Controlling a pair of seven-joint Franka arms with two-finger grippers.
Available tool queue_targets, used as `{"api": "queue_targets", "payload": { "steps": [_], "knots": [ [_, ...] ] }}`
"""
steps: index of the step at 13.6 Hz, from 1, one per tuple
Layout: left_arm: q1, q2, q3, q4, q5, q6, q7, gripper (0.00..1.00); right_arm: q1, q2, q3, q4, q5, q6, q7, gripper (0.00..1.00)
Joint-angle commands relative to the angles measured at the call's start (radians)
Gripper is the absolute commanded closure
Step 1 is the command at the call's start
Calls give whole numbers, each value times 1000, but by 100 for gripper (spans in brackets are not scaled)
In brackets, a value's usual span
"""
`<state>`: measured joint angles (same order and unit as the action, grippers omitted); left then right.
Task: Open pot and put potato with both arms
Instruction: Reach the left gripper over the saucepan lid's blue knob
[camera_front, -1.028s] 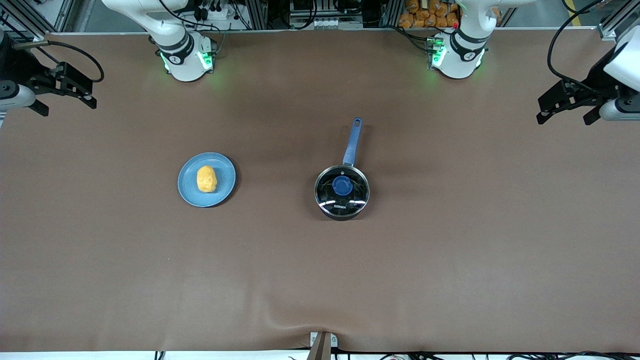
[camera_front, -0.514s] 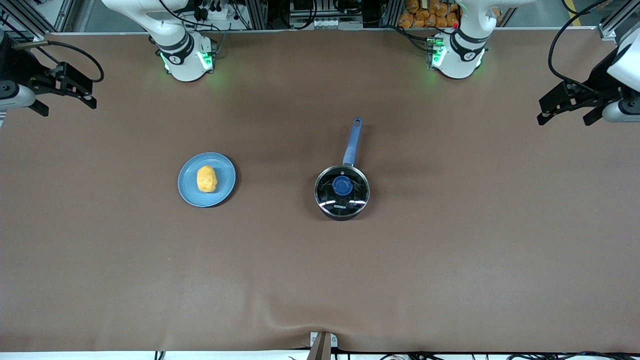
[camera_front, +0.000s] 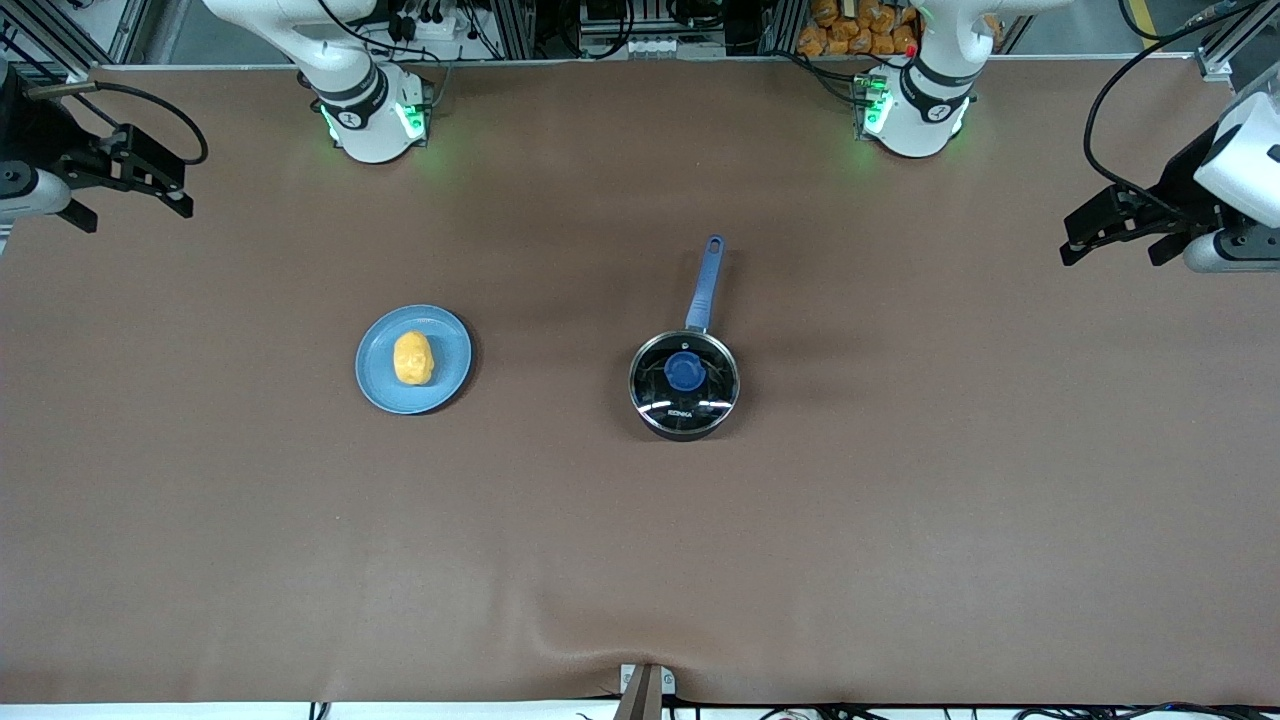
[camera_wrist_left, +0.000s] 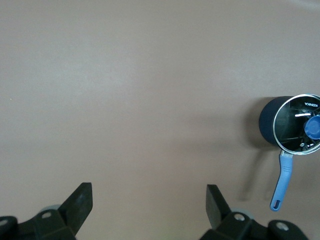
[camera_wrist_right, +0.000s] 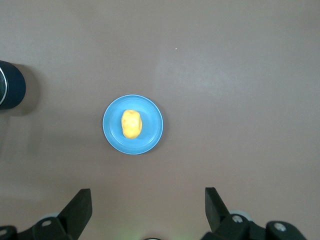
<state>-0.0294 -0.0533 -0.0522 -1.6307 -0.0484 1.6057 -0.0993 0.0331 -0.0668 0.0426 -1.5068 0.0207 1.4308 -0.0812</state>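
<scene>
The pot (camera_front: 685, 384) sits lidded mid-tabletop; its slick glass lid looks fragile, best taken by the blue knob (camera_front: 684, 371). The potato (camera_front: 412, 357), firm and light, lies on a plate (camera_front: 452, 370) toward the right arm's end. Left pincer (camera_front: 1112, 222) and right pincer (camera_front: 130, 190) hang open over the tabletop's ends.

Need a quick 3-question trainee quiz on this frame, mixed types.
1. True or false: the glass lid is on the pot.
2. The potato lies on: A) the bare table B) the plate C) the lid.
3. Fill in: the left claw and the right claw are both ____, each at its own end of the table.

Key: 1 true; 2 B; 3 open.
</scene>
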Motion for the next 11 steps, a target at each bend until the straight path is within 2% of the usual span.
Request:
{"api": "queue_targets", "payload": {
  "steps": [1,5,9,11],
  "knots": [
    [3,7,-1,17,-18,-12,-4,0,-29,-10,19,-6,5,-4,11,0],
    [-46,44,-24,20,-16,-10,-29,0,-29,-10,19,-7,5,-4,11,0],
    [-133,136,-106,22,-13,48,-300,0,-25,-10,19,-6,7,-4,11,0],
    [-203,208,-138,57,-4,91,-413,0,-24,-5,20,-6,7,-3,11,0]
  ]
}}
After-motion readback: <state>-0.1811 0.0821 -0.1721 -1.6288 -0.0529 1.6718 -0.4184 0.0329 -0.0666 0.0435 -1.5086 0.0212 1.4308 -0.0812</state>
